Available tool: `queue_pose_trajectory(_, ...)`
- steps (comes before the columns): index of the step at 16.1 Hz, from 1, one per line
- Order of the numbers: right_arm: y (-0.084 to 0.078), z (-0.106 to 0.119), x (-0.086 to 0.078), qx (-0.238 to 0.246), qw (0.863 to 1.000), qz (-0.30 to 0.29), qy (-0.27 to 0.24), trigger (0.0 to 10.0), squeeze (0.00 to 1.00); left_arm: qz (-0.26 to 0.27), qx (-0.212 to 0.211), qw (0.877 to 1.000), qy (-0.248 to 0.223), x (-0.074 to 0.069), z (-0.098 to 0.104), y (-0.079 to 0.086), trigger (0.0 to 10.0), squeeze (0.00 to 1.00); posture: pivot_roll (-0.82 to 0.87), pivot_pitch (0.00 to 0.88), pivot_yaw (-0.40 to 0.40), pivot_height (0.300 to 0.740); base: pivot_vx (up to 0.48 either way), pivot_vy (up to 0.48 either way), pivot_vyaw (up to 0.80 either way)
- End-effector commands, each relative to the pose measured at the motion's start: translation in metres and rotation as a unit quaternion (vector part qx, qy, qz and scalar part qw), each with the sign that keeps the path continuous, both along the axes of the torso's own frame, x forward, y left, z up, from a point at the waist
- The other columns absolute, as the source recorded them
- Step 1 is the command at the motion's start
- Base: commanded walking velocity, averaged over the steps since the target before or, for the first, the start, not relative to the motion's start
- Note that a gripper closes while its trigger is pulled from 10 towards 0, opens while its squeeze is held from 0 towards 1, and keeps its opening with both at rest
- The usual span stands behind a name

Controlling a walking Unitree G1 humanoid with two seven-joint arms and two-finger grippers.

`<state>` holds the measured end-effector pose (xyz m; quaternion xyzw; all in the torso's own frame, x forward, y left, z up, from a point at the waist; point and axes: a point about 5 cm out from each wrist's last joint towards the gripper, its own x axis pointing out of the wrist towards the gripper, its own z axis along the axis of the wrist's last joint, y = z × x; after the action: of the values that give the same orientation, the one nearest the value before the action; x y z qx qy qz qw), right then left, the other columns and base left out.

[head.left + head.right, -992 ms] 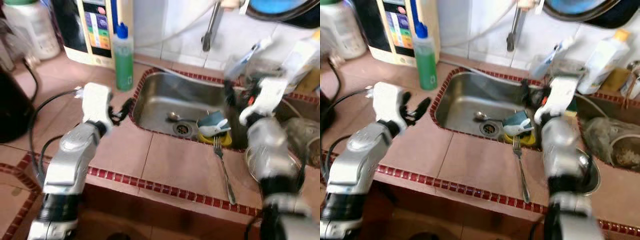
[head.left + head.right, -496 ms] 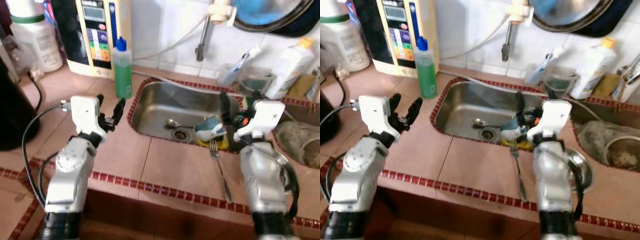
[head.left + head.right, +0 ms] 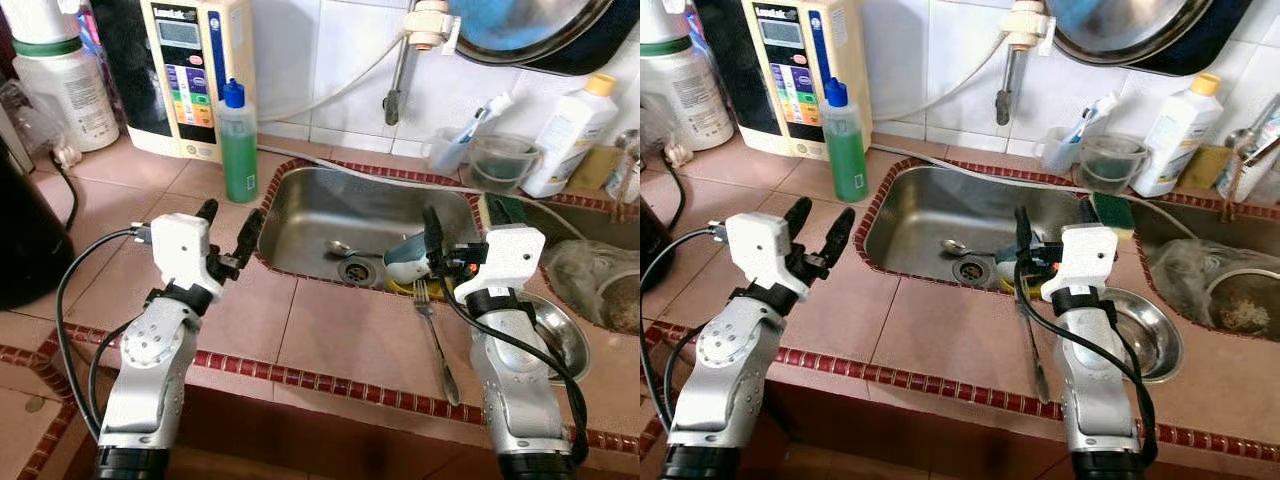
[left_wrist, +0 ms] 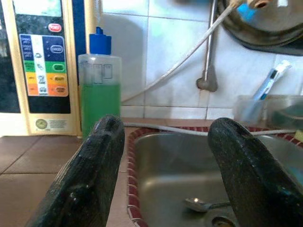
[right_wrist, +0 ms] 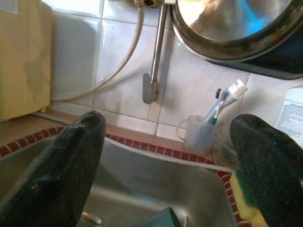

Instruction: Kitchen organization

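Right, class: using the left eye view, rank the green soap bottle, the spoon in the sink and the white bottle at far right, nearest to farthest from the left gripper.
From the left gripper:
1. Green soap bottle, just behind it on the counter.
2. Spoon, in the sink near the drain, to its right.
3. White bottle, by the wall at far right.

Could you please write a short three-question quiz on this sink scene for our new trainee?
1. True or false: the left gripper is holding the green soap bottle.
2. Where does the fork lie?
A. in the sink beside the spoon
B. on the counter tiles in front of the sink
C. inside the metal bowl
3. Fill in: the spoon lies in the sink close to the ____.

Key
1. False: its fingers are open and empty, above the counter left of the sink, and the bottle stands apart by the wall.
2. B
3. drain
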<state>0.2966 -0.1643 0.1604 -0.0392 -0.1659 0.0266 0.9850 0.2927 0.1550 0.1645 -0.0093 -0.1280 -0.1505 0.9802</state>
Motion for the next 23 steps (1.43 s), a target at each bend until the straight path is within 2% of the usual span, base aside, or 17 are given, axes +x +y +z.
queue_pose_trajectory(1, -0.002, 0.003, -0.001, -0.006, 1.000, -0.006, -0.003, 10.0, 0.00, -0.007, 0.005, 1.000, -0.020, -0.002, 0.007, -0.001, 10.0, 0.00, -0.03, 0.000, -0.033, 0.732, 0.000, -0.300, 0.00)
queue_pose_trajectory(8, 0.001, 0.001, -0.002, -0.021, 1.000, 0.007, 0.005, 10.0, 0.00, -0.028, -0.014, 0.999, -0.012, -0.006, 0.005, -0.004, 10.0, 0.00, -0.03, 0.000, -0.041, 0.732, 0.000, -0.446, 0.00)
queue_pose_trajectory(16, -0.003, 0.001, -0.002, -0.029, 1.000, 0.007, 0.007, 10.0, 0.00, -0.040, -0.019, 0.999, -0.013, -0.005, 0.006, -0.011, 10.0, 0.00, -0.04, 0.000, -0.049, 0.732, 0.000, -0.464, 0.00)
queue_pose_trajectory(18, -0.003, 0.000, -0.003, -0.029, 0.999, 0.009, 0.010, 10.0, 0.00, -0.039, -0.012, 0.999, -0.016, -0.005, 0.008, -0.011, 10.0, 0.00, -0.04, 0.000, -0.050, 0.732, 0.000, -0.180, 0.00)
queue_pose_trajectory(20, -0.003, -0.003, -0.004, -0.028, 0.999, 0.009, 0.019, 10.0, 0.00, -0.040, -0.028, 0.999, -0.006, -0.004, 0.009, -0.008, 10.0, 0.00, -0.04, 0.000, -0.051, 0.732, 0.000, 0.000, 0.00)
queue_pose_trajectory(21, -0.004, -0.005, -0.005, -0.021, 0.999, 0.010, 0.026, 10.0, 0.00, -0.045, -0.018, 0.999, -0.002, -0.005, 0.008, -0.008, 10.0, 0.00, -0.04, 0.000, -0.051, 0.732, 0.000, 0.000, 0.00)
queue_pose_trajectory(22, -0.005, -0.012, -0.006, -0.004, 0.999, 0.021, 0.047, 10.0, 0.00, -0.062, 0.033, 0.997, 0.008, -0.008, 0.004, -0.012, 10.0, 0.00, -0.04, 0.000, -0.053, 0.732, 0.000, 0.000, 0.00)
queue_pose_trajectory(23, -0.005, -0.017, -0.007, -0.001, 0.997, 0.035, 0.064, 10.0, 0.00, -0.075, 0.062, 0.995, 0.023, -0.010, 0.001, -0.016, 10.0, 0.00, -0.04, 0.000, -0.053, 0.732, 0.000, 0.000, 0.00)
